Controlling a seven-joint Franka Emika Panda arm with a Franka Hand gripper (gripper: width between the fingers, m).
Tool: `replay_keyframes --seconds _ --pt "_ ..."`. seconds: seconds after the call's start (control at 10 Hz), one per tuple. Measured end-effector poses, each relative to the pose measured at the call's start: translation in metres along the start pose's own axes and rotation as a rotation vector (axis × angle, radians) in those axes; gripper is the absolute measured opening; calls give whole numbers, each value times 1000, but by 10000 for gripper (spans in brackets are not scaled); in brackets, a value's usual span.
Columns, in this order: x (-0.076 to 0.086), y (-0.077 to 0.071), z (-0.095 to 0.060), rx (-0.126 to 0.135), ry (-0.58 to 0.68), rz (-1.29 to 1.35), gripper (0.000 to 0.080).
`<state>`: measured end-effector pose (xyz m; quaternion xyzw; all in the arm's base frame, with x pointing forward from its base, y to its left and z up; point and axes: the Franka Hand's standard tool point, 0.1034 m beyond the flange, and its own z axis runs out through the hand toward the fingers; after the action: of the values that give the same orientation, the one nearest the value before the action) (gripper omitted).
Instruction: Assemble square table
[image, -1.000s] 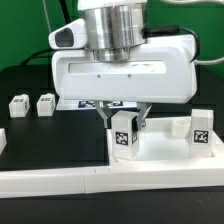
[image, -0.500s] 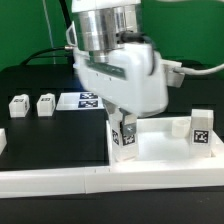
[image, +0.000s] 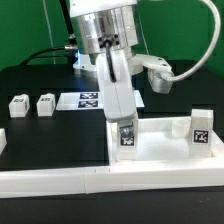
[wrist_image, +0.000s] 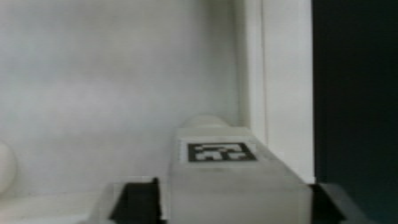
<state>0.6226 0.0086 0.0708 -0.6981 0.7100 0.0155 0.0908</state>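
White plastic fills the near part of the scene: the square table top (image: 165, 150), a tray with a raised rim, lies on the black table (image: 55, 135) behind the long barrier wall (image: 90, 183). The first leg block (image: 127, 138) stands upright in the tray, close to its rim on the exterior view's left, tag facing the camera. The gripper (image: 125, 122) hangs straight over it, turned edge-on, its fingers reaching down around the block's upper part. In the wrist view a dark finger (wrist_image: 135, 205) sits just beside the block (wrist_image: 222, 160), but I cannot tell whether the jaws pinch it or stand clear. A second leg block (image: 201, 127) stands at the tray's near corner on the exterior view's right. A third leg block (image: 18, 104) and a fourth leg block (image: 45, 104) lie loose on the black table, near the marker board (image: 88, 99).
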Motion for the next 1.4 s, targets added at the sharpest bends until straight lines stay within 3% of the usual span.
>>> replay_keyframes --seconds 0.1,0.2,0.3,0.7,0.8,1.0,1.1,1.2,1.4 --pt "-3 -2 -2 -26 25 -216 528" --pt "-3 -3 -3 -30 30 -432 528" --pt "-2 -3 -3 -32 28 -532 624" --pt "-1 -3 -3 -39 28 -782 649" --pt "-1 -2 -2 -63 45 -1005 649" --pt "2 -1 0 -71 50 -1287 649" --pt "2 -1 0 -71 51 -1261 551" --pt "2 -1 1 -71 51 -1237 551" --pt "3 -1 1 -67 52 -1163 284"
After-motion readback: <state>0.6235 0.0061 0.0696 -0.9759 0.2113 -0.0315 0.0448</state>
